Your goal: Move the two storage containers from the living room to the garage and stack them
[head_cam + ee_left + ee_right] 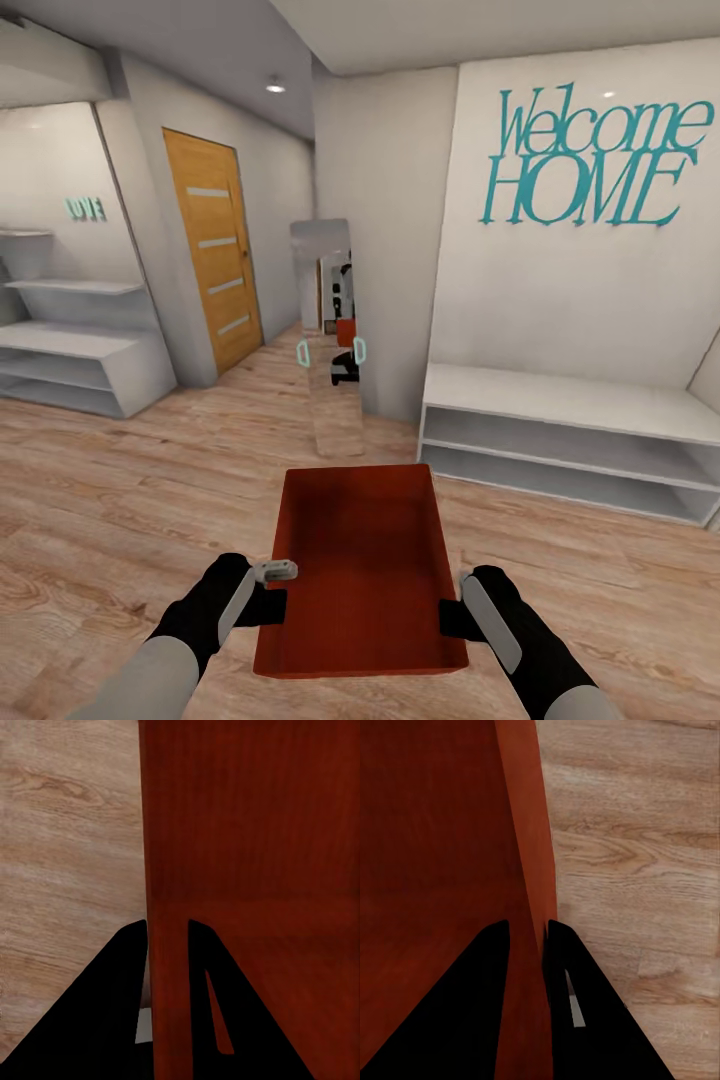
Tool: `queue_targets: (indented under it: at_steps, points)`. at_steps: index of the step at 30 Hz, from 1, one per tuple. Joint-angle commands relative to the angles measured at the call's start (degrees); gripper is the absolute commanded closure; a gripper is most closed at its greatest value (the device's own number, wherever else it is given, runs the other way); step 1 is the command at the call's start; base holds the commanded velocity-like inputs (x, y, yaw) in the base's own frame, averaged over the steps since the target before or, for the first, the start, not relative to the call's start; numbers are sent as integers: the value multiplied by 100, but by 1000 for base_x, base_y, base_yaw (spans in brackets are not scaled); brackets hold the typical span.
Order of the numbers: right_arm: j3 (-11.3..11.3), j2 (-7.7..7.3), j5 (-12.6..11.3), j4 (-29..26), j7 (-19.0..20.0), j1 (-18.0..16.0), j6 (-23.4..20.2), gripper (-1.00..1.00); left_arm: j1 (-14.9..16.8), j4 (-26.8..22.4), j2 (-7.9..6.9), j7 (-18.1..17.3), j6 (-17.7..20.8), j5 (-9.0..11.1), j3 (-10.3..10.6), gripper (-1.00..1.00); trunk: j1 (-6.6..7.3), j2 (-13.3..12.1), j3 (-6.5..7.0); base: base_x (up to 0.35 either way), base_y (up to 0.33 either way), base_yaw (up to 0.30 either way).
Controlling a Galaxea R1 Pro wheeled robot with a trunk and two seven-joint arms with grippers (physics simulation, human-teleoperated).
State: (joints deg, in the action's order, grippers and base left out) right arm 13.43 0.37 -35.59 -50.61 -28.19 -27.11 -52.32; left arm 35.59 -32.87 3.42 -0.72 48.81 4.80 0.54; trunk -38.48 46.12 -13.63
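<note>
Head view: the bin [358,570] hangs above wood floor [110,500], gripped between left end effector [268,600] and right end effector [450,620], near edge in view. Wrist views: each end effector [166,930] [526,930] clamps a bin wall, fingertips partly hidden.

Wooden door [213,255], leaning mirror [332,330], white bench [570,440], seemingly "LOVE" lettering [85,208].
</note>
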Motion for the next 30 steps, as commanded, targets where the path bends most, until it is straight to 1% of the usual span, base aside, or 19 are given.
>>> queue_targets:
  at_steps: [1, 30]
  points:
    - [-7, -2, -141, -11, -42, -4, 29, 100, 6, -9, 1, 28, 23, 68, -2, 100, -4, 6, -11, 322, 0, 230]
    - [-7, -2, -141, -11, -42, -4, 29, 100, 0, -9, 1, 28, 23, 66, -2, 100, -4, 6, -74, 322, 0, 241]
